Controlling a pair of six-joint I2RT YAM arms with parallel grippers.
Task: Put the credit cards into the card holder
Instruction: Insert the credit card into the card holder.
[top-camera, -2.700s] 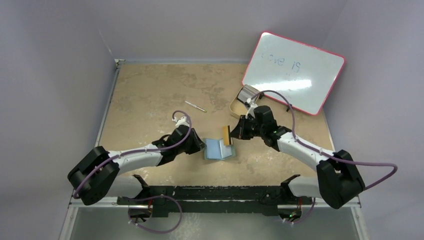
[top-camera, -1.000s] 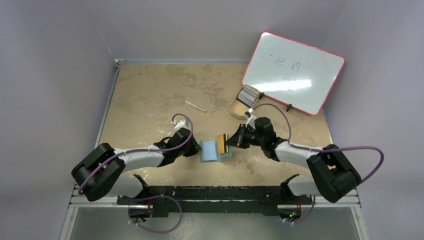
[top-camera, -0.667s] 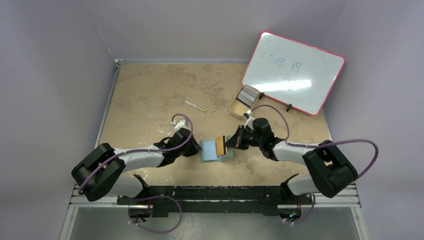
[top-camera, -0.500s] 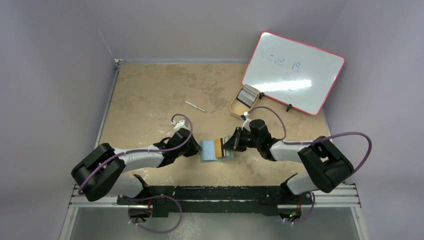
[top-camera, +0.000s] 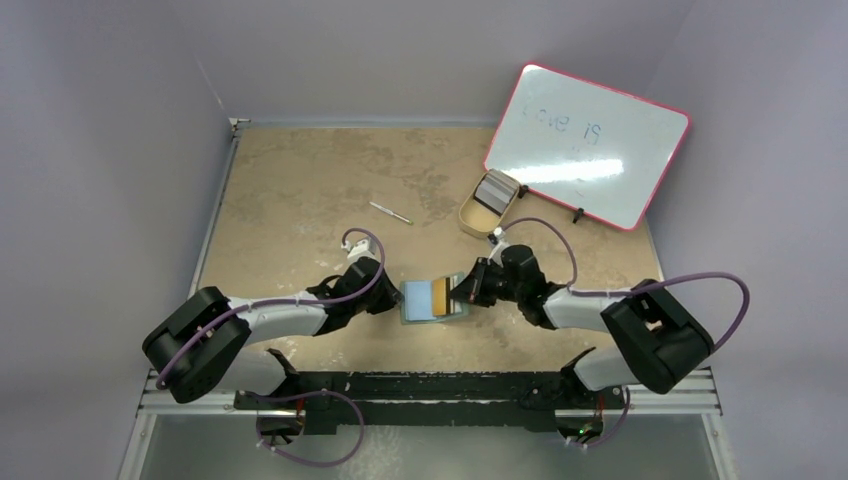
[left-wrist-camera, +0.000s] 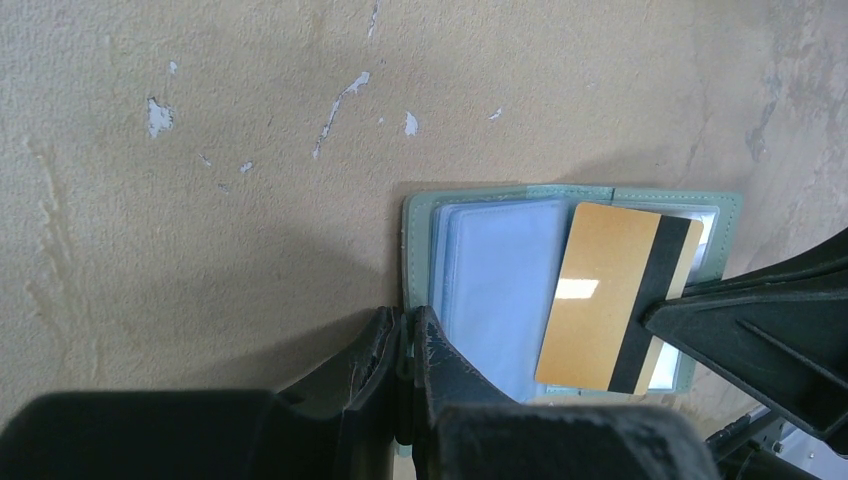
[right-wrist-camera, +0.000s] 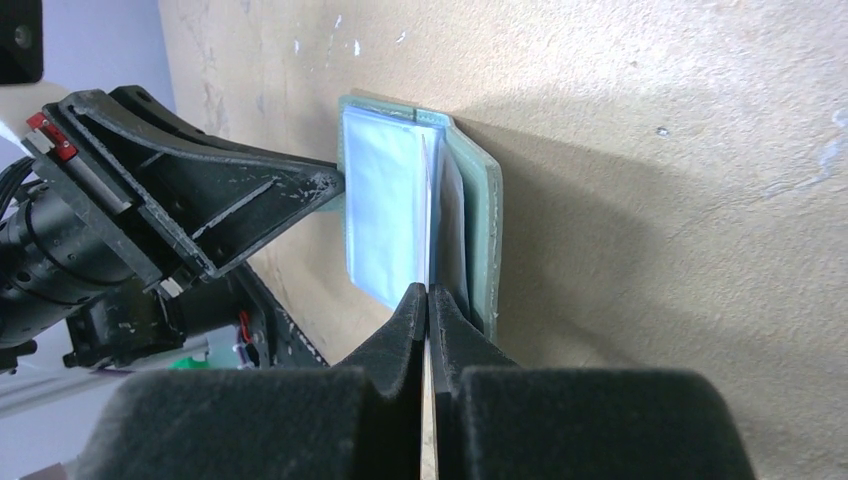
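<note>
The card holder (top-camera: 415, 300) lies open on the table, its pale blue pockets facing up (left-wrist-camera: 490, 290). My left gripper (top-camera: 395, 297) is shut on the holder's left cover edge (left-wrist-camera: 408, 325). My right gripper (top-camera: 466, 291) is shut on a gold credit card with a black stripe (top-camera: 439, 293). That card (left-wrist-camera: 610, 295) slants over the holder's right half, its far end among the pockets. In the right wrist view the card (right-wrist-camera: 427, 220) shows edge-on between the shut fingers (right-wrist-camera: 428, 292), entering the holder (right-wrist-camera: 380, 200). More credit cards (top-camera: 493, 189) stand stacked in the beige tray (top-camera: 470, 218).
A pink-edged whiteboard (top-camera: 590, 145) leans at the back right, just behind the tray. A thin pen (top-camera: 390, 212) lies on the table left of the tray. Grey walls close the table at the back and both sides.
My right gripper has carried the gold card left and down, from the holder's right edge to over its right half. The left gripper has closed on the cover.
</note>
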